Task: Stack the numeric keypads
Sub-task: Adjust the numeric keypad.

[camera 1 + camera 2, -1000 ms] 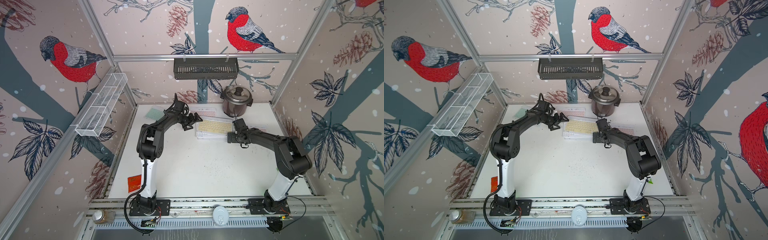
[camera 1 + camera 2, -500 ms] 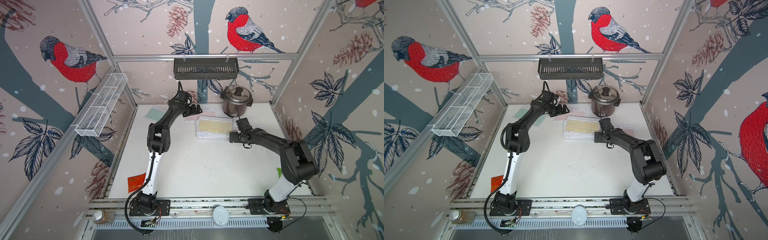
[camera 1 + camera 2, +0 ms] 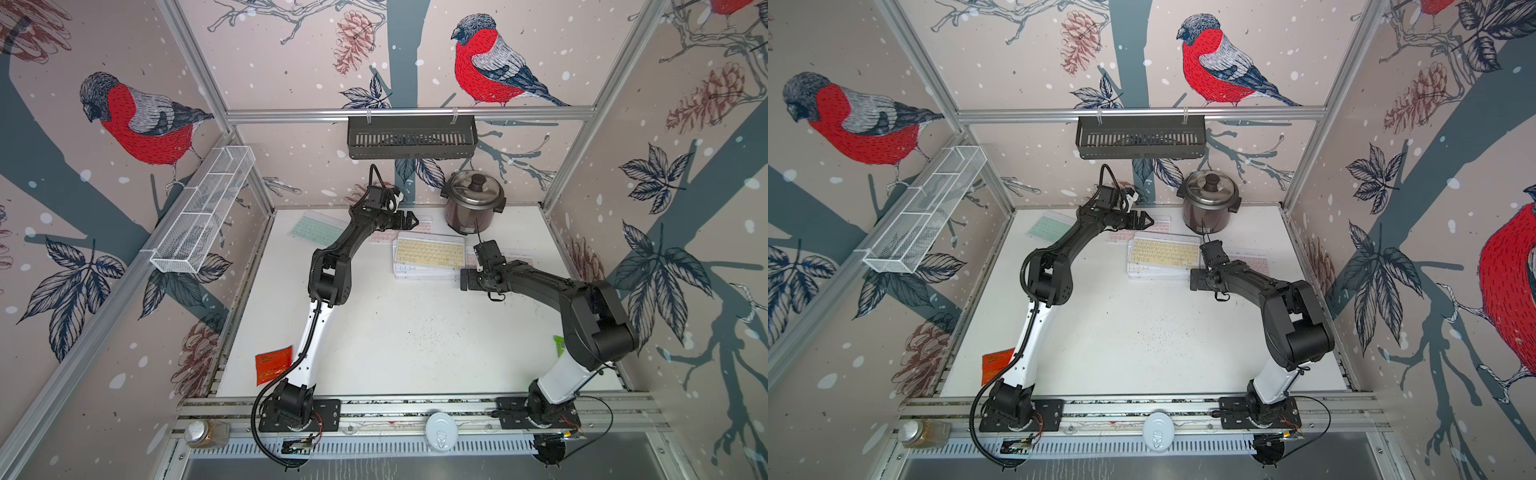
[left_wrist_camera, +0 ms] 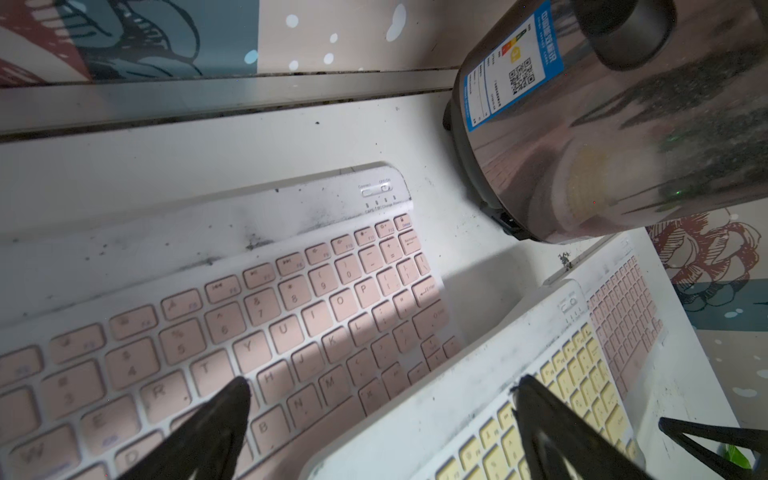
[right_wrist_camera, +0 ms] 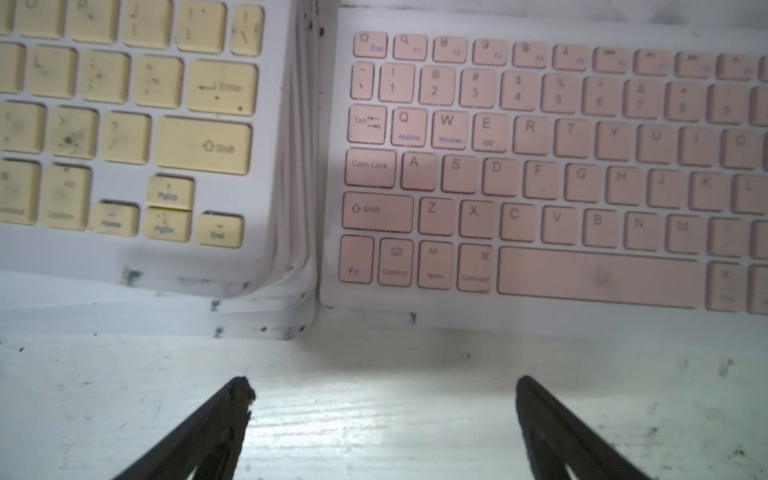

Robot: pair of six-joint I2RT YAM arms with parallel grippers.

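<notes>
A stack of numeric keypads (image 3: 429, 252) (image 3: 1162, 254) lies at the back middle, a yellow-keyed one on top (image 5: 124, 124) (image 4: 561, 395). A pink keypad (image 3: 423, 227) (image 4: 249, 324) lies behind it, and my left gripper (image 3: 409, 220) (image 4: 382, 390) hovers open over it, holding nothing. Another pink keypad (image 3: 517, 257) (image 5: 561, 166) lies against the stack's right side, partly under my right arm. A mint-green keypad (image 3: 309, 226) (image 3: 1045, 226) lies at the back left. My right gripper (image 3: 464, 280) (image 5: 382, 390) is open above bare table, just in front of the stack's right corner.
A metal rice cooker (image 3: 473, 203) (image 4: 602, 124) stands at the back right, close to the pink keypads. A red packet (image 3: 272, 363) lies front left and a green packet (image 3: 559, 345) at the right edge. A wire basket (image 3: 203, 208) and a black rack (image 3: 411, 137) hang on the walls.
My left gripper has left the stack's left edge and swung back and right to the rear pink keypad, its elbow shifting right. The right gripper has edged slightly toward the front.
</notes>
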